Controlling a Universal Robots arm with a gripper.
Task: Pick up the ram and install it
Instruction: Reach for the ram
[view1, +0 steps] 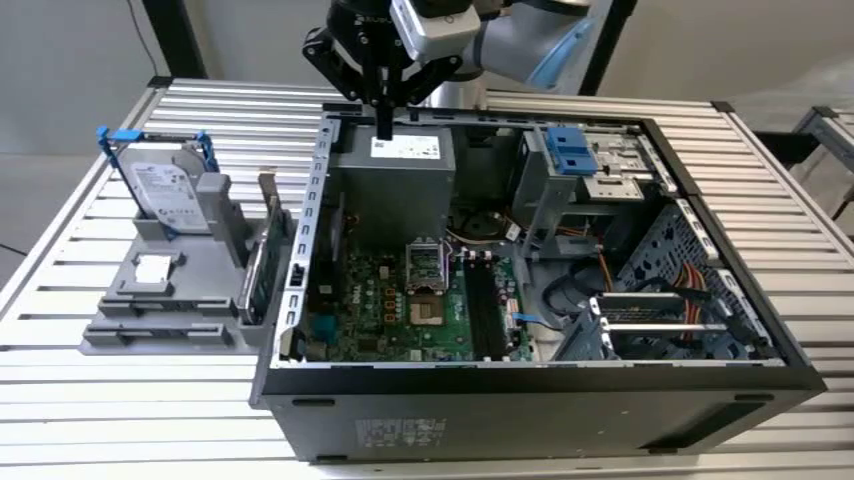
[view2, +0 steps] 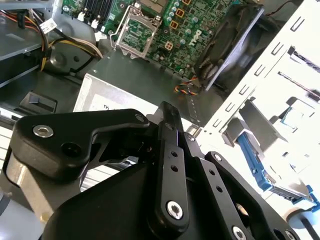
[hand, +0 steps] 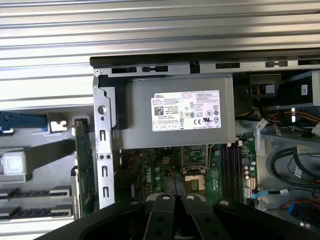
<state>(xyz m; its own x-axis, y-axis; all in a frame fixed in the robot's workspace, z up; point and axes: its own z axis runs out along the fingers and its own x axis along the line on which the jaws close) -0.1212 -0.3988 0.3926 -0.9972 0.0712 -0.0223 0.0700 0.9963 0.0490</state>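
Note:
My gripper (view1: 384, 125) hangs over the far edge of the open computer case (view1: 300, 330), just above the grey power supply (view1: 394, 185) (hand: 177, 112). Its fingers point down and look shut with nothing between them; in both wrist views the black linkage (hand: 178, 202) (view2: 167, 150) meets in the middle. The black memory slots (view1: 483, 305) (hand: 231, 172) lie on the green motherboard (view1: 387, 300). Left of the case, a green card (view1: 276, 260) (hand: 85, 165) stands on edge in a grey holder (view1: 160, 330). Beside it stands a thin dark strip (view1: 254, 278); I cannot tell whether it is the ram.
A grey hard drive in a blue frame (view1: 167, 190) stands at the holder's far end. Inside the case are a black fan (view2: 230, 40), drive bays with blue latches (view1: 577, 150) and bundles of cables (view1: 654, 290). The case and the holder rest on a slatted metal table (view1: 120, 400).

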